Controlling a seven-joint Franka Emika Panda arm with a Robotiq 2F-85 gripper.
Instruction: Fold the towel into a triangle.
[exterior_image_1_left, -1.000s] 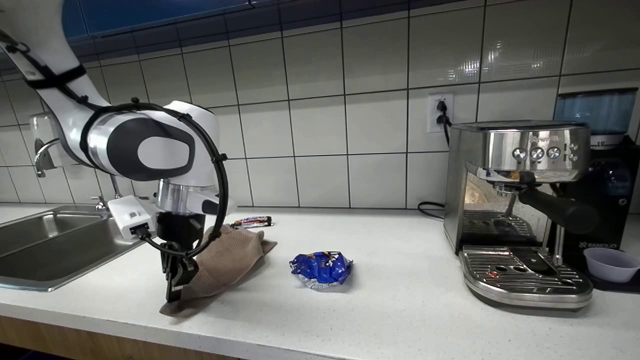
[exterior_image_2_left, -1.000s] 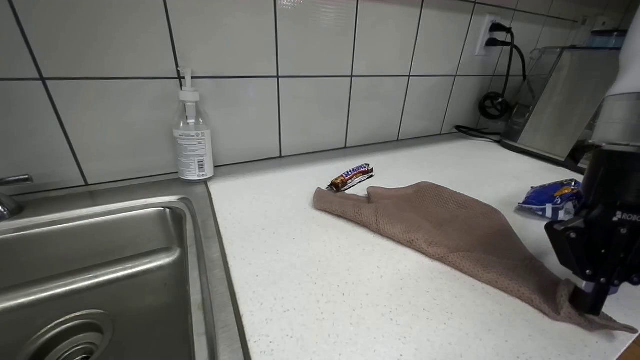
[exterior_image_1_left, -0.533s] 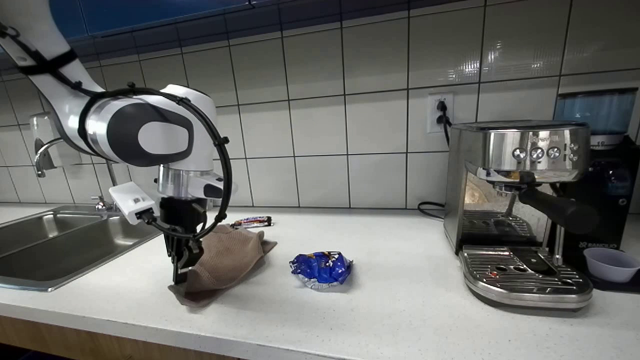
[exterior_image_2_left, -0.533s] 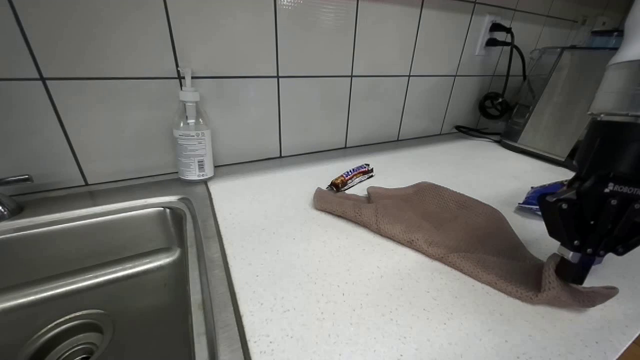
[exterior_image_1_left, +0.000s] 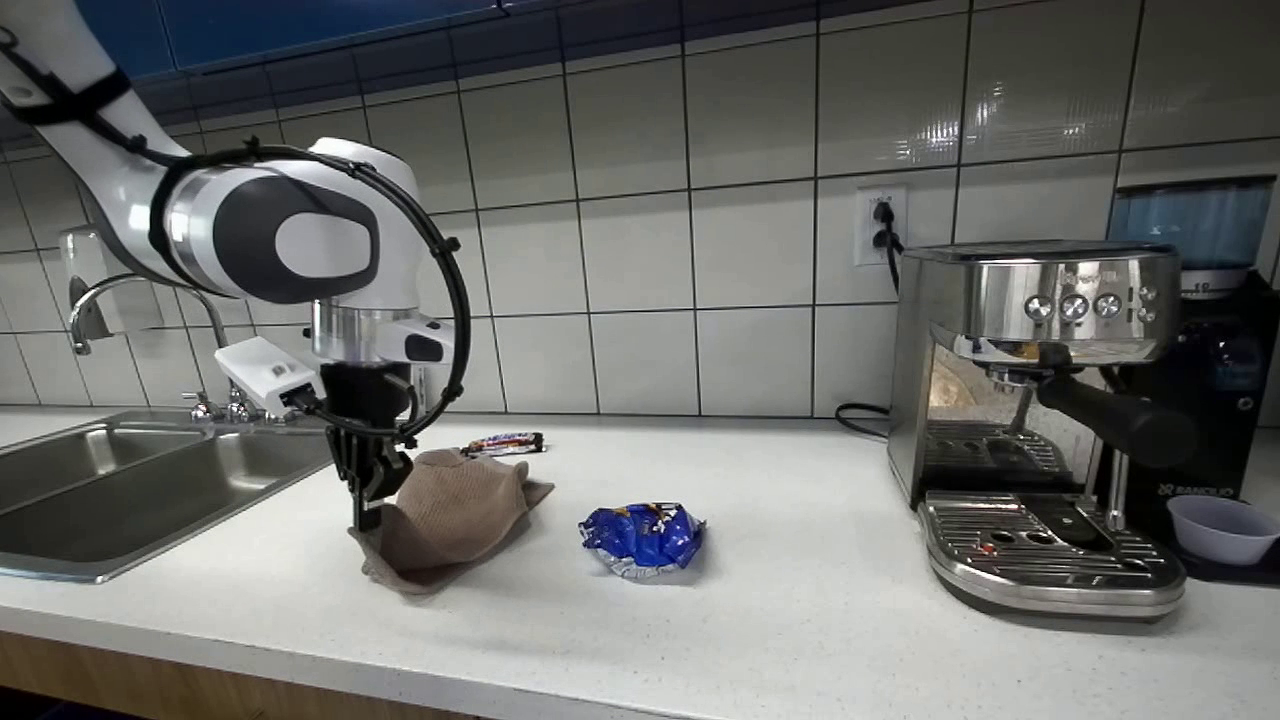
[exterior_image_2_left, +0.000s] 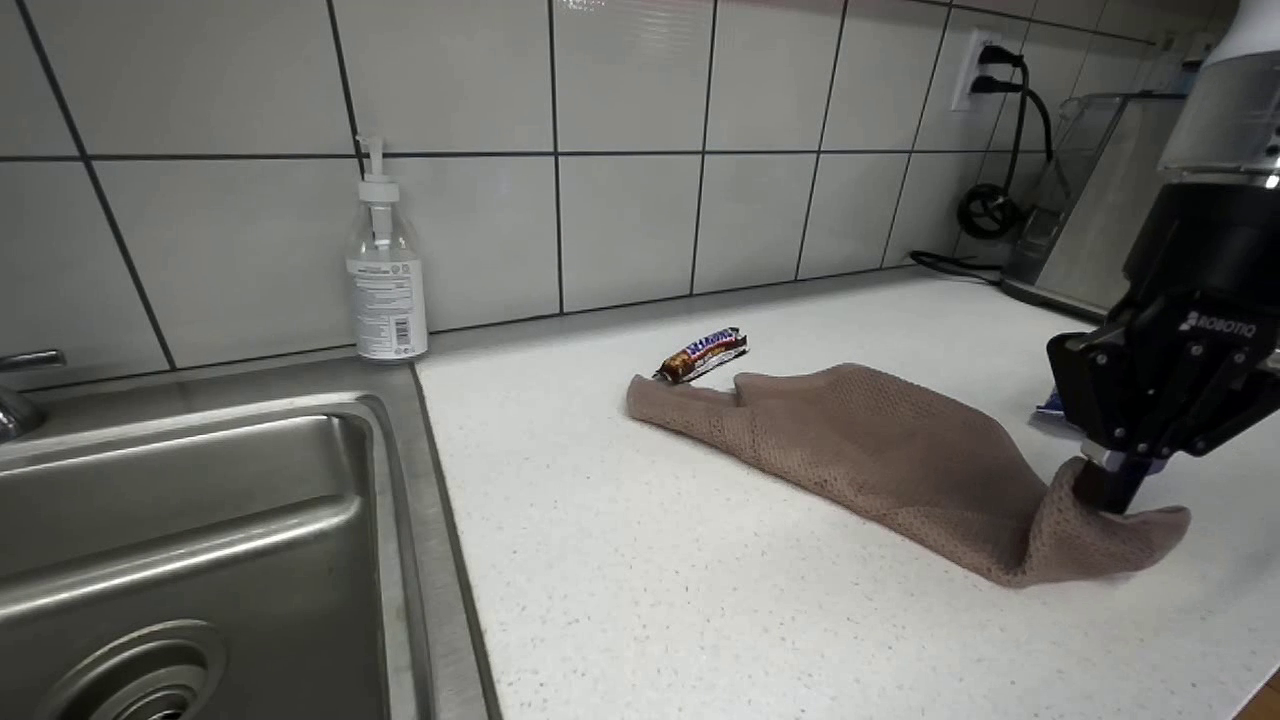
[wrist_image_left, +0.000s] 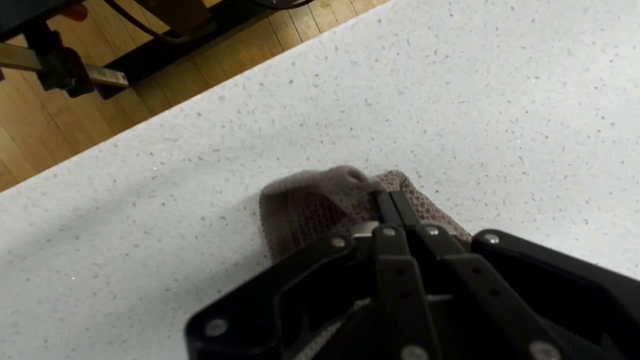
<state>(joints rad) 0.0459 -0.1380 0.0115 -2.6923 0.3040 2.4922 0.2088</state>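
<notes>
The brown towel (exterior_image_2_left: 880, 450) lies on the white counter in both exterior views, mostly flat at its far end. Its near end is lifted and curls up around my gripper (exterior_image_2_left: 1105, 495), which is shut on the towel near one corner. A loose tip of cloth droops past the fingers. In an exterior view the raised part of the towel (exterior_image_1_left: 455, 510) forms a hollow fold under the gripper (exterior_image_1_left: 367, 522). From the wrist, the fingertips of my gripper (wrist_image_left: 392, 194) stand side by side, with bunched towel (wrist_image_left: 310, 210) at their tips; the pinched cloth itself is mostly hidden.
A crumpled blue wrapper (exterior_image_1_left: 645, 538) sits to one side of the towel. At its far end a candy bar (exterior_image_2_left: 703, 355) almost touches it. Around are a steel sink (exterior_image_2_left: 405, 560), a pump bottle (exterior_image_2_left: 388, 290) and a coffee machine (exterior_image_1_left: 1040, 300). The counter edge (wrist_image_left: 200, 100) runs nearby.
My gripper has risen and drawn back from the counter's front edge, pulling the held towel corner up and toward the rest of the cloth. The towel's far end has stayed put.
</notes>
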